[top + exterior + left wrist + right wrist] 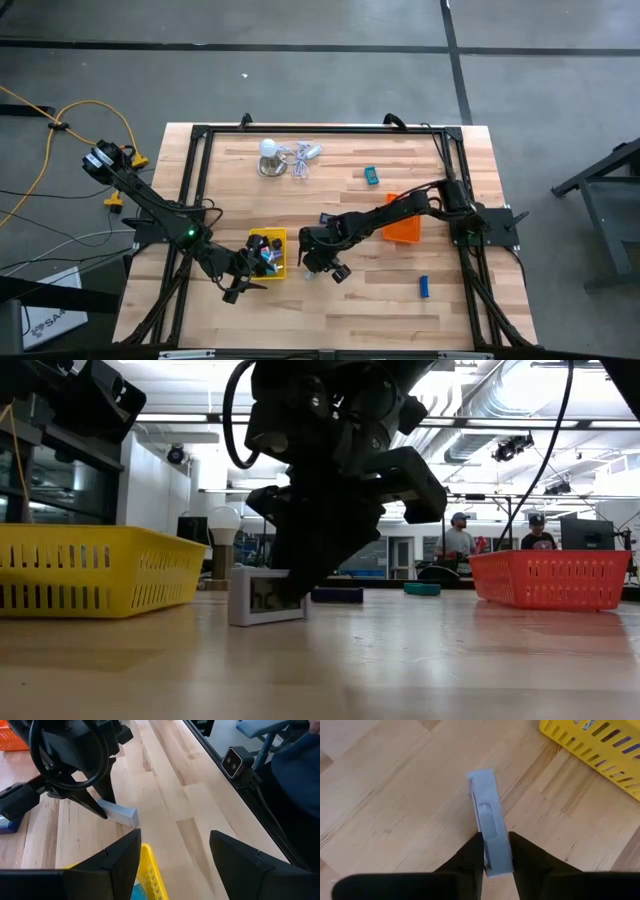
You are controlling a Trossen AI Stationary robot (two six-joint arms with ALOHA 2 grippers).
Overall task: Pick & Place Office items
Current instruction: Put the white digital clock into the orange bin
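Observation:
A pale grey flat block (487,815), one of the office items, stands on its narrow edge on the wooden table just right of the yellow tray (268,254). My right gripper (495,852) is shut on it. My left gripper (175,860) hovers open over the yellow tray's near edge, touching nothing. The yellow tray holds several small dark and blue items. Loose on the table are a teal item (371,176), a blue item (424,287) and a dark item (326,218). My right gripper pinches the block's two broad faces (492,857) between its two fingers, at the end of the block nearest the wrist. The fingers (300,575) slant down from above and from the table's right. The block (265,596) stands upright with its lower edge on the table.
An orange tray (403,228) sits right of centre, under my right arm. A white dome-shaped object (268,152) with a pale cord (300,160) lies at the far side. A black frame (300,130) runs round the table. People stand in the room behind.

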